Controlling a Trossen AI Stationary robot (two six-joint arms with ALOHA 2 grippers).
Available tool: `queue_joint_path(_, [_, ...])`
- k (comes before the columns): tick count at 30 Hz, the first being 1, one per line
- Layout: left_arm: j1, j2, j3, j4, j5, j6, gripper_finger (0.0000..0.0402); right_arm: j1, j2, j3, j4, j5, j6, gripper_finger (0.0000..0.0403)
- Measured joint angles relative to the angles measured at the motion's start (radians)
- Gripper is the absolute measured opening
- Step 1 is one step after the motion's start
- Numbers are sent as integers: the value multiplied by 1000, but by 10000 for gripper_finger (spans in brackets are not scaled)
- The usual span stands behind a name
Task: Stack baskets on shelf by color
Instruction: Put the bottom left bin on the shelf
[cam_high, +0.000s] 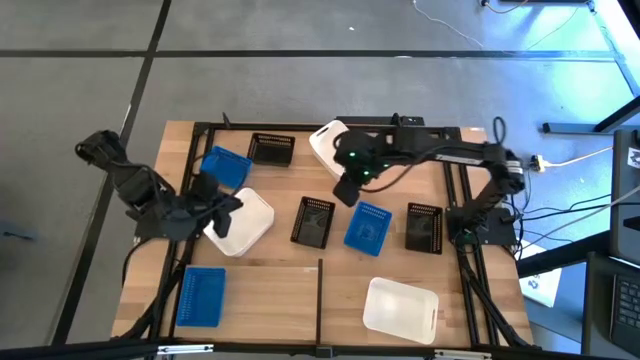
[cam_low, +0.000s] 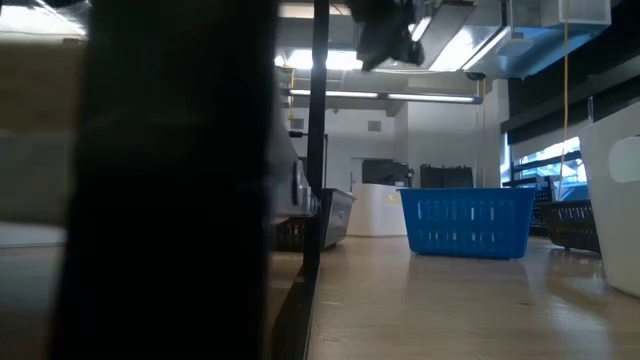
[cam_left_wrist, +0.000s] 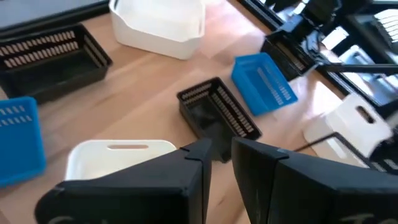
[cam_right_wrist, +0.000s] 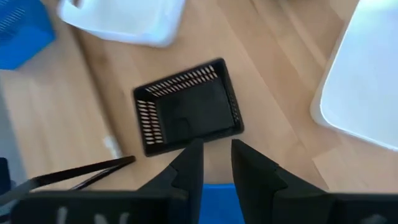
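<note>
The shelf is a light wooden board with black rails, and blue, black and white baskets lie scattered on it, each resting on its bottom. My left gripper hovers over a white basket at the left, its fingers a narrow gap apart with nothing between them. My right gripper hangs above the middle, between a black basket and a blue basket. It stands slightly open too, and holds nothing.
At the far side stand a blue basket, a black basket and a white basket. A black basket sits at the right. Near the front are a blue basket and a white basket, parted by a rail.
</note>
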Motion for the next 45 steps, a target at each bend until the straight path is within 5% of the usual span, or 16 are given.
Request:
queue_joint_path(17, [71,0,0,3,24,22,54,-47,275,0,66,-9,19,81])
queue_joint_path(45, [71,0,0,4,24,22,52,-48,392,0,202,-63,-39,81])
